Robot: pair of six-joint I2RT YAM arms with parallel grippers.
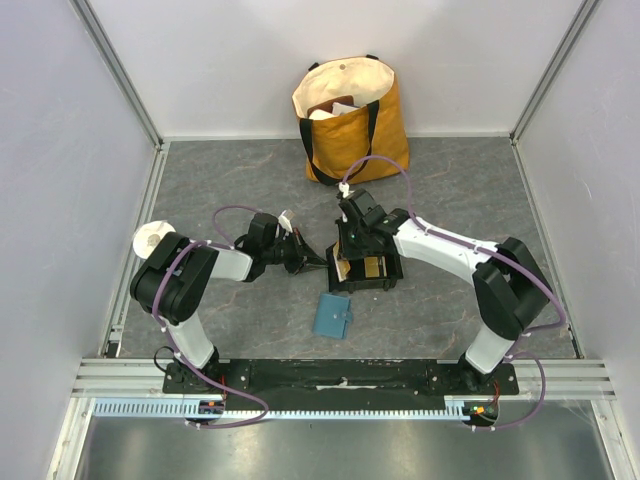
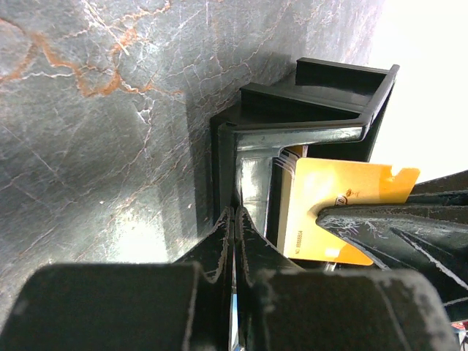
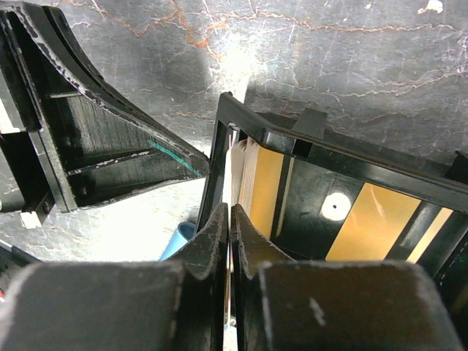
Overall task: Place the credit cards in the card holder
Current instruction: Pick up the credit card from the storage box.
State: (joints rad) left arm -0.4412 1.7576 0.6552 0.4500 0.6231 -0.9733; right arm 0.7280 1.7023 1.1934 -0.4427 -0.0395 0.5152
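Observation:
The black tray [image 1: 390, 280] holds tan-gold credit cards [image 1: 372, 267], with a whitish stack at its left end [image 3: 245, 167]. The teal card holder [image 1: 332, 314] lies closed on the table in front of the tray; a blue corner of it shows in the right wrist view [image 3: 179, 238]. My right gripper [image 1: 345, 262] is over the tray's left end, shut on one gold card [image 2: 336, 191] that stands on edge. It also shows in the right wrist view [image 3: 231, 210]. My left gripper [image 1: 320, 262] is shut and empty, its tips [image 2: 234, 212] at the tray's left wall [image 2: 223, 161].
A yellow tote bag [image 1: 350, 115] with black straps stands at the back wall. A white roll [image 1: 152, 238] lies by the left arm's elbow. Grey walls enclose the table on three sides.

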